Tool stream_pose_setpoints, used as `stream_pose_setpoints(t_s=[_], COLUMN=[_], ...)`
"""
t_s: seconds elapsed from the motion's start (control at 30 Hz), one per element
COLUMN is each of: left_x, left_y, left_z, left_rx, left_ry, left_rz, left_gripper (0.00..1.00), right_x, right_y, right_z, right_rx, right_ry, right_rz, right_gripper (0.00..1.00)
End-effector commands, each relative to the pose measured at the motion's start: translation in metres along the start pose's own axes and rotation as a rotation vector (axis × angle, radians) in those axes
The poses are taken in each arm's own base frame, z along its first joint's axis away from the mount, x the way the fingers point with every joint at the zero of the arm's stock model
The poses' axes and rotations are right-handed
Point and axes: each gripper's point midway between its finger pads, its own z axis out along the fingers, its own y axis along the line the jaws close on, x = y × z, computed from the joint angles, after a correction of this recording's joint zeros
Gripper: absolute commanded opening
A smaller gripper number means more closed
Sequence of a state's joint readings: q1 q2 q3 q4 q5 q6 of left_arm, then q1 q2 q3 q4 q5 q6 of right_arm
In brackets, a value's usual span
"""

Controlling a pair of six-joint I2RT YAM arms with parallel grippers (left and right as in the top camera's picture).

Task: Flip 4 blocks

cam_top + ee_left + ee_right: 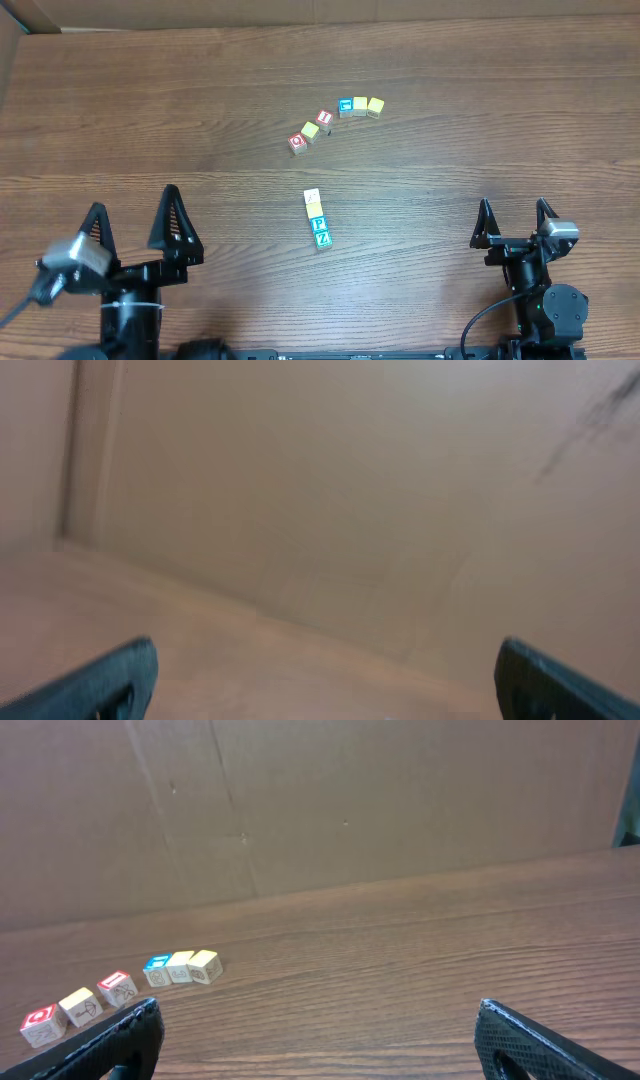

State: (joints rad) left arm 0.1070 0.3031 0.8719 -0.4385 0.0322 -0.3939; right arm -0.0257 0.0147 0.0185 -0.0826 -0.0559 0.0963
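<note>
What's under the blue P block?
Just the wooden table. The P block sits flat on it, between a yellow block and a Z block. Its bottom face is hidden, so what's printed there can't be seen.

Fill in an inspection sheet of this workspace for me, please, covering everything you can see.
Surface: brown wood-grain table; nothing spilled seen.
Job's things: four blocks in a close column mid-table, far to near: cream block, yellow block, blue block, teal block.
Clutter: arc of six other letter blocks farther back, with red, yellow and blue faces.
Hands: left hand and right hand are both open and empty, near the front edge and apart from all blocks.
Cables: grey cable by the left arm; black cable by the right arm.
Surroundings: cardboard wall behind the table.
</note>
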Motion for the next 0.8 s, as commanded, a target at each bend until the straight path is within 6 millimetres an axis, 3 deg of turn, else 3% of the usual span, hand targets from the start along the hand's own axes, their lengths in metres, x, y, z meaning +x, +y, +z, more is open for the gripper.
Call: stream_pose_setpoints(t_s=[0.0, 0.17, 0.37, 0.77], left_x=[0.01, 0.018, 0.045, 0.122], left_y=[-0.004, -0.011, -0.003, 0.029], left_z=[-0.004, -0.006, -0.004, 0.019], left_rx=[0.078, 0.203, 0.252, 0.193], left_ry=[-0.088, -0.256, -0.344, -0.246], left_rz=[-0.017, -0.034, -0.041, -0.04], left_gripper=[1.0, 1.0, 1.0, 1.0], right_x=[0.002, 0.002, 0.002, 0.002], right_y=[0.002, 0.002, 0.002, 0.002], right_z=[0.0, 0.0, 0.0, 0.0], right_rx=[-0.014, -0.014, -0.014, -0.014], right_ry=[-0.004, -0.004, -0.004, -0.004], right_rz=[-0.015, -0.015, -0.015, -0.015], right_gripper=[1.0, 1.0, 1.0, 1.0])
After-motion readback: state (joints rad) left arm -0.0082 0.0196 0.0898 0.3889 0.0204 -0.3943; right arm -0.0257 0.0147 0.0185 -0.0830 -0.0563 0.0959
